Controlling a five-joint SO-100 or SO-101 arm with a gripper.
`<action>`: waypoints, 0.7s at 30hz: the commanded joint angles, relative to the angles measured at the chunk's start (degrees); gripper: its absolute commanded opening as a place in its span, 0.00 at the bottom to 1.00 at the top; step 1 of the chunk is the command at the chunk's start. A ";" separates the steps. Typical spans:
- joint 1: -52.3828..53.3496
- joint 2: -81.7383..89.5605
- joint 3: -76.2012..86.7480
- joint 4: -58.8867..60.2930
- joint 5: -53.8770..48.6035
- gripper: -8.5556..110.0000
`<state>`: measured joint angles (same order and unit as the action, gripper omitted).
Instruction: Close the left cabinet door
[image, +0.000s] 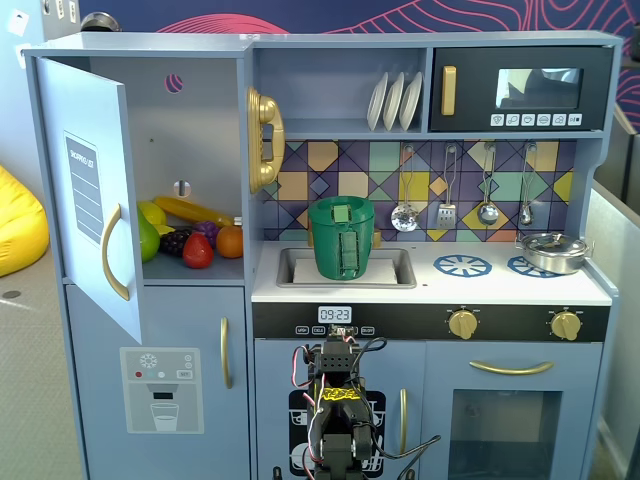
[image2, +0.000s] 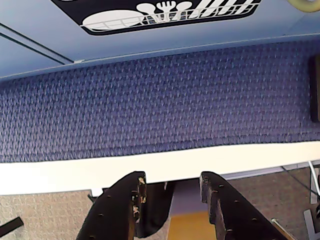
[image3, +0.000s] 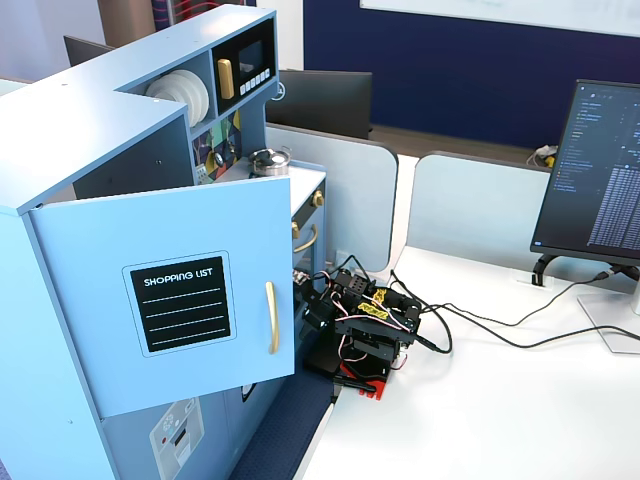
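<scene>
1. Standing wide open, the door (image: 92, 190) swings out from the kitchen's upper left, gold handle (image3: 270, 317) facing out.
2. Arm (image: 338, 410) folded low at the cabinet base, well below and right of the door in a fixed view.
3. Gripper (image2: 171, 192) released, fingers parted and empty, over blue carpet (image2: 160, 100).

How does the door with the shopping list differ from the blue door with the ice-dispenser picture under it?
The left cabinet door stands wide open, showing toy fruit inside; the ice-dispenser door is shut. The left cabinet door carries a black "SHOPPING LIST" board, the ice-dispenser door a grey dispenser graphic. Both are light blue and each has a vertical gold handle.
</scene>
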<state>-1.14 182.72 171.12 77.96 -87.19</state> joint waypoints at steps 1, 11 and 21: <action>2.11 -0.53 0.62 9.84 0.53 0.09; 1.85 -0.53 0.62 9.84 0.62 0.07; -20.83 -0.79 -2.46 1.85 6.50 0.07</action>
<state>-7.29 182.72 171.12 77.78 -86.04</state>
